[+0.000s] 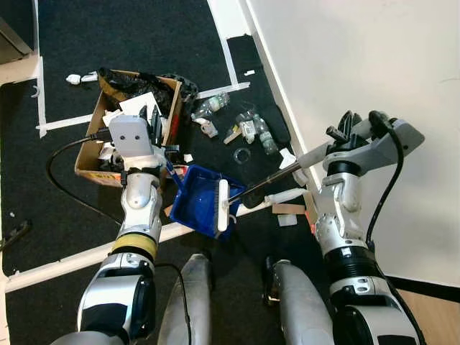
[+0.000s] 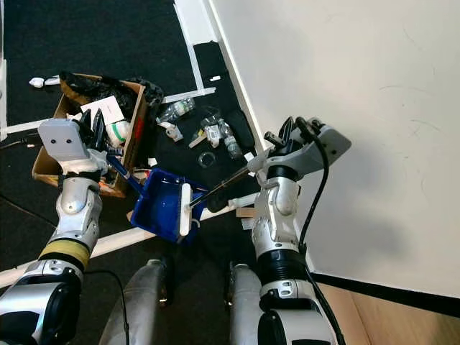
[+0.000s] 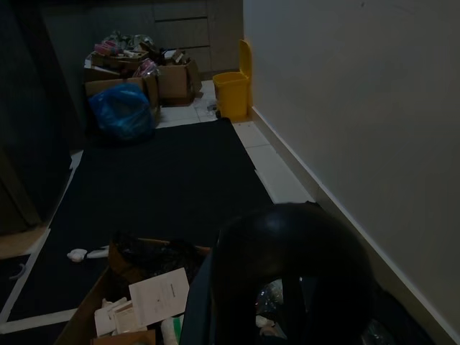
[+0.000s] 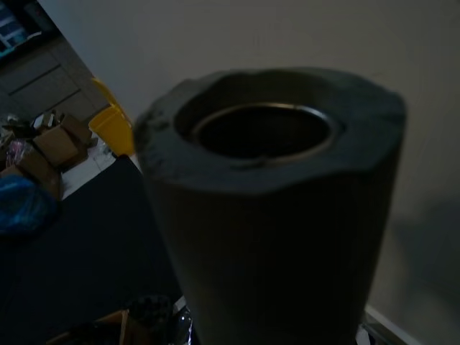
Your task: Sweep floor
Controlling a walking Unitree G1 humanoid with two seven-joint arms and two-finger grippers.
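**A:** What does the sweeping gear look like?

**B:** A deep blue dustpan point(image 1: 199, 199), square with raised walls, and a brush point(image 1: 223, 205) with a white head on a long dark handle whose upper part turns pale grey. The brush head lies across the pan's open edge, touching it.

**A:** Who holds what?

**B:** The left gripper point(image 1: 153, 123) has its black fingers clamped on the dustpan's thin blue handle, so the pan hangs just below and to the inner side of that hand. The right gripper point(image 1: 345, 129) is closed around the top of the brush handle; the shaft slants down from that hand toward the pan. In the right wrist view the handle's end shows as a dark foam-like tube point(image 4: 277, 208) with a metal ring inside.

**A:** And around the hands?

**B:** Just beyond the left gripper sits a cardboard box point(image 1: 97, 118) stuffed with papers and black plastic. Between the two hands, a little farther out, lies a scatter of plastic bottles point(image 1: 248, 128) and scraps on the black carpet point(image 1: 129, 36). Strips of white tape point(image 1: 65, 264) cross the carpet beneath the pan. The right gripper is close to the white wall point(image 1: 359, 57).

**A:** Anything farther off?

**B:** The left wrist view shows a yellow bin point(image 3: 233, 92) against the wall and a blue bag point(image 3: 122, 111) beside more boxes, well apart from the hand.
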